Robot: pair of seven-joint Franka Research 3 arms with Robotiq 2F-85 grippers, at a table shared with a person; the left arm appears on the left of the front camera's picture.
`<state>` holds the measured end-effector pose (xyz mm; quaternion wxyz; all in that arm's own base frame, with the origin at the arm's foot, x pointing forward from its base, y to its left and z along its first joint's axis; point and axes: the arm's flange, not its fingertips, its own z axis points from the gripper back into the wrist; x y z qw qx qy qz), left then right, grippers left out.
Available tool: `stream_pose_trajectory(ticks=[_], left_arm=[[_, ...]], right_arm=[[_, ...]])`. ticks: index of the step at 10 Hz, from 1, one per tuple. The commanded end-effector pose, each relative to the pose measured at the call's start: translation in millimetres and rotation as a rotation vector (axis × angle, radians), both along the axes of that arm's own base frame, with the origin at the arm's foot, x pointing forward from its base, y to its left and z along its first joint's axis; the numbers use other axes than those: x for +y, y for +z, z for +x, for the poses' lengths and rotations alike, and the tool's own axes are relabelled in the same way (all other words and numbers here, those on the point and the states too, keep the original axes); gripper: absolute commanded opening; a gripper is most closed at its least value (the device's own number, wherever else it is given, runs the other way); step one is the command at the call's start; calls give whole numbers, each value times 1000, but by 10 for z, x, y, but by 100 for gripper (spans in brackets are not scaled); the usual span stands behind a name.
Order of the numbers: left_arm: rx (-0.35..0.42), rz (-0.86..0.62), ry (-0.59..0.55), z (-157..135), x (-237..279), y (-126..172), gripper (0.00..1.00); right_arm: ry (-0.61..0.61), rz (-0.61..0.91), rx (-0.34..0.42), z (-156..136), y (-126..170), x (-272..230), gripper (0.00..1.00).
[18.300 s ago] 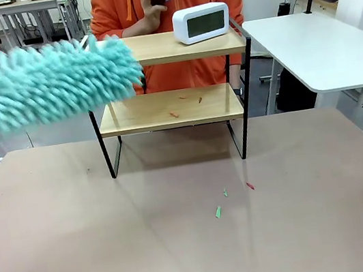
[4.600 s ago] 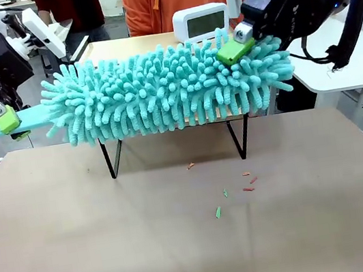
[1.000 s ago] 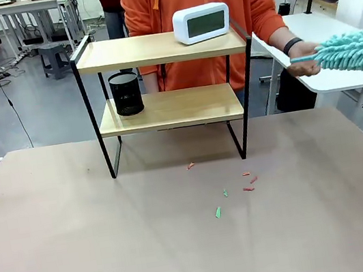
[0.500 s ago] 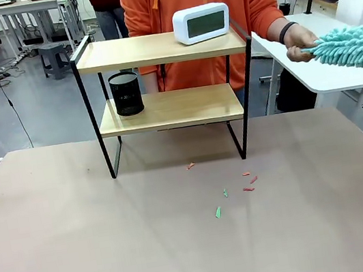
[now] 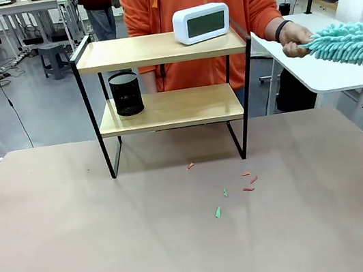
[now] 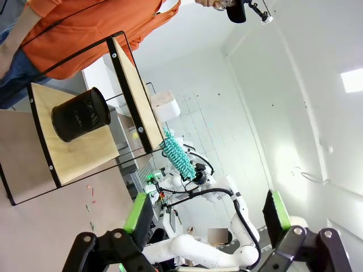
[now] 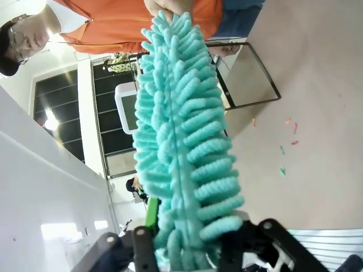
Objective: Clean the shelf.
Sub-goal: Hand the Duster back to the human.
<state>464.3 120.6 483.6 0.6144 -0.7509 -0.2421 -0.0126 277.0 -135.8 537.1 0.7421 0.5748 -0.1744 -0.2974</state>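
A robotics lab: bare white walls, grey floor, white work tables [image 5: 320, 52] and metal-framed benches [image 5: 30, 11] behind, and another white robot arm [image 6: 198, 249] mounted farther off.

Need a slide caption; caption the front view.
A person's hand grips the teal duster beside the shelf; scraps litter the table.

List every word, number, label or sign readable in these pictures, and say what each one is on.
None can be read.
The clock on the shelf has a dark screen with no digits showing.
The mesh cup and the duster carry no visible print.
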Motion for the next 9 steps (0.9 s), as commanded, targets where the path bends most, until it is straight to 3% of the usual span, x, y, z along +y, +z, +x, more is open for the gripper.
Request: stream_pose_trajectory(ticks=[1,4,5,7,9], left_arm=[[-8,-7,-9,-3,-8,22,100],[0,0,0,0,0,0,100],[44,-33,-16,-80,-139,36,100],[97,-40,-122,-203,-691,-34,100],[90,43,-274,-302,-1278,-102,100]], right_arm=[[15,12,-13,1,10,-3,100],[45,15,-27,39,30,86,100],[83,7,-45,108,87,210,100],[236,22,-122,295,240,693,100],[431,102,-195,543,236,1501,100]])
